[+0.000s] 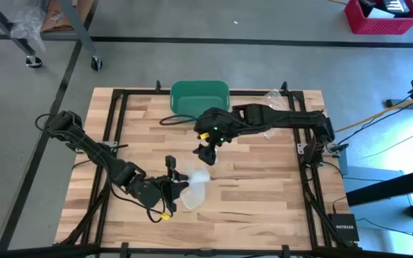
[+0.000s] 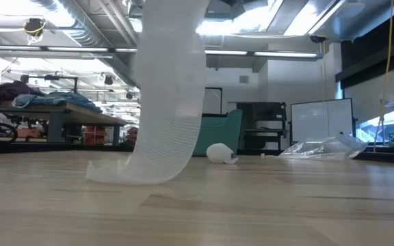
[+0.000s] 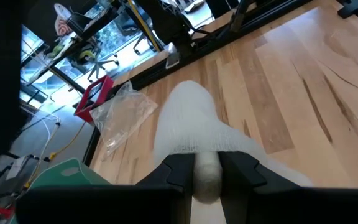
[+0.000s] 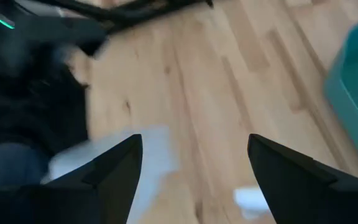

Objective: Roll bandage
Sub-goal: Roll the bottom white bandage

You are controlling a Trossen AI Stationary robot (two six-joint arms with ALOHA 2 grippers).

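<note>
Nearest to the low camera: bare wood of the tabletop (image 2: 265, 212), then the white bandage (image 2: 166, 109) hanging down in a wide strip, with its lower end curved and lying on the wood. Behind it a small white lump (image 2: 219, 153), a teal bin (image 2: 219, 131) and a clear plastic bag (image 2: 323, 147).

Seen from above: left claw (image 1: 172, 188) high over the front part of the tabletop, holding up the bandage. Fingers (image 3: 178, 173) nearly closed, pinching a rolled part of the bandage between them; loose gauze spreading forward from the grip onto the wood. Cannot tell how tight the roll is.

Right claw (image 1: 206, 153) above the middle of the tabletop, between the teal bin and the bandage, near the strip but apart from it. Fingers (image 4: 114, 165) spread wide, holding nothing; only wood and a pale piece of bandage visible between them.

Teal bin at the far edge of the tabletop, plastic bag near the far right corner.
</note>
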